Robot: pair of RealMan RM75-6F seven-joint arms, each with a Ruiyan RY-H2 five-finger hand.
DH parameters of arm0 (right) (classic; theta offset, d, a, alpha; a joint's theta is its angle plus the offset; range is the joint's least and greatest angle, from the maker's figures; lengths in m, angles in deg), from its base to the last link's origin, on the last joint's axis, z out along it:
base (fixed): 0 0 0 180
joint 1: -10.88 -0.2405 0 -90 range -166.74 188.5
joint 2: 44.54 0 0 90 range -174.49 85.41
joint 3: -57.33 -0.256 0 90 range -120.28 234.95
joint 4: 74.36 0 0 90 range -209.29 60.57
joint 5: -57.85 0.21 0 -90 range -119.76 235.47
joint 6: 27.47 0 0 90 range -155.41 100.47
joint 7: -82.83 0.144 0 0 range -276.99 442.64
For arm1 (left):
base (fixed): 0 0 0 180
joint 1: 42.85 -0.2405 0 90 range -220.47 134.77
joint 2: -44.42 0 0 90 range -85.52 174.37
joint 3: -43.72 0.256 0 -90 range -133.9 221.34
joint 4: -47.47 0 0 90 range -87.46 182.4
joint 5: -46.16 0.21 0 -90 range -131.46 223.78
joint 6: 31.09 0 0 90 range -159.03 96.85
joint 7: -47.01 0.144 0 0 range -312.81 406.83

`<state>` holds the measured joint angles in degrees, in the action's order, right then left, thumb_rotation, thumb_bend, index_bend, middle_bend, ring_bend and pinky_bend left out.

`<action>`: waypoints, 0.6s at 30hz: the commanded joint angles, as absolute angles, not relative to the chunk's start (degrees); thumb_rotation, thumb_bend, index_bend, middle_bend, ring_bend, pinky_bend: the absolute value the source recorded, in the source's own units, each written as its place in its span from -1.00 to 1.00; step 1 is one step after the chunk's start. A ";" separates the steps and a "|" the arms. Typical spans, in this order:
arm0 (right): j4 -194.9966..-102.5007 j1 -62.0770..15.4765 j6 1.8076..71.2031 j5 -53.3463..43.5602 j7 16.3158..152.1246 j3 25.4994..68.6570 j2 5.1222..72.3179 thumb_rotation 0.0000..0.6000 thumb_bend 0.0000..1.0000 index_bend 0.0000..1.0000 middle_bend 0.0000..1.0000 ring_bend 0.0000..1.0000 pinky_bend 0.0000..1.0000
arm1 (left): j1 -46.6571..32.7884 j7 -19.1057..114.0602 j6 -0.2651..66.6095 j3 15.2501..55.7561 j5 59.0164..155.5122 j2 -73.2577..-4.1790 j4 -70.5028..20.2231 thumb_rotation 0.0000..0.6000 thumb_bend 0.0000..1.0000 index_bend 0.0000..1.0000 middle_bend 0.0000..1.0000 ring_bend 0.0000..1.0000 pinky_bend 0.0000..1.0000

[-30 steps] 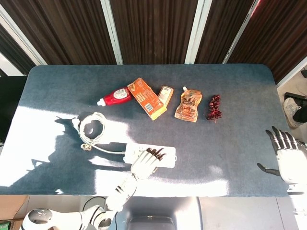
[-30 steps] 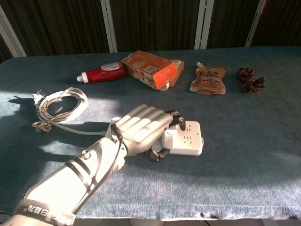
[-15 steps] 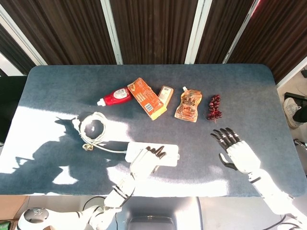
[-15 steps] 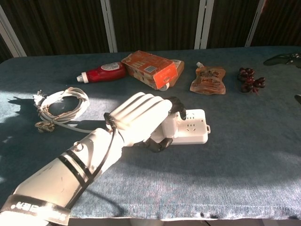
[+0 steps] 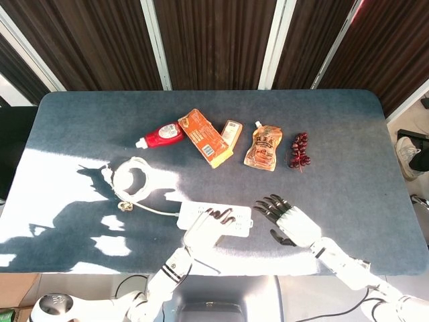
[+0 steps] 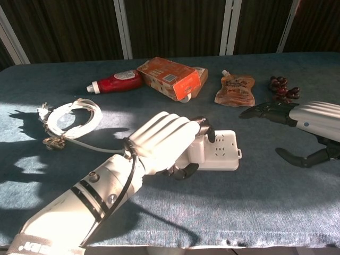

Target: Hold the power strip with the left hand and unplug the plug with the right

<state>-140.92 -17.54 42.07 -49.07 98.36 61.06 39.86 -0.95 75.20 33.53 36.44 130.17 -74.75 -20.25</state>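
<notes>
One power strip [image 5: 216, 217], one bottle [image 5: 161, 135], two cartons [image 5: 205, 137], one pouch [image 5: 263, 148], one grape bunch [image 5: 299, 150], two hands [image 5: 204, 230].

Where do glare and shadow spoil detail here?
Head view: sunlight washes out the white power strip and the white left hand on it, blurring their outlines; dark arm shadows fall across the table's left side. Chest view: the white right hand shows clearly, its fingers apart.

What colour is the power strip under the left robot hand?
White; the power strip shows best in the chest view, partly covered by the left robot hand.
</notes>
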 commanded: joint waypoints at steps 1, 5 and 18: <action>-138.96 -18.55 42.16 -49.96 99.81 61.98 41.39 1.00 0.33 -0.59 -0.66 -0.96 -0.82 | -0.90 74.99 33.43 36.46 130.22 -75.35 -19.21 1.00 -0.08 -0.36 -0.22 -0.23 -0.17; -136.74 -19.67 42.44 -50.43 102.31 62.87 42.76 1.00 0.39 -0.63 -0.66 -0.96 -0.82 | -1.05 74.15 33.76 36.50 130.44 -75.89 -18.32 1.00 -0.09 -0.38 -0.24 -0.25 -0.18; -136.49 -24.50 37.43 -51.02 106.58 66.54 43.35 1.00 0.89 -0.65 -0.66 -0.96 -0.84 | -1.01 72.09 33.23 36.70 130.90 -76.96 -16.50 1.00 -0.09 -0.41 -0.27 -0.27 -0.20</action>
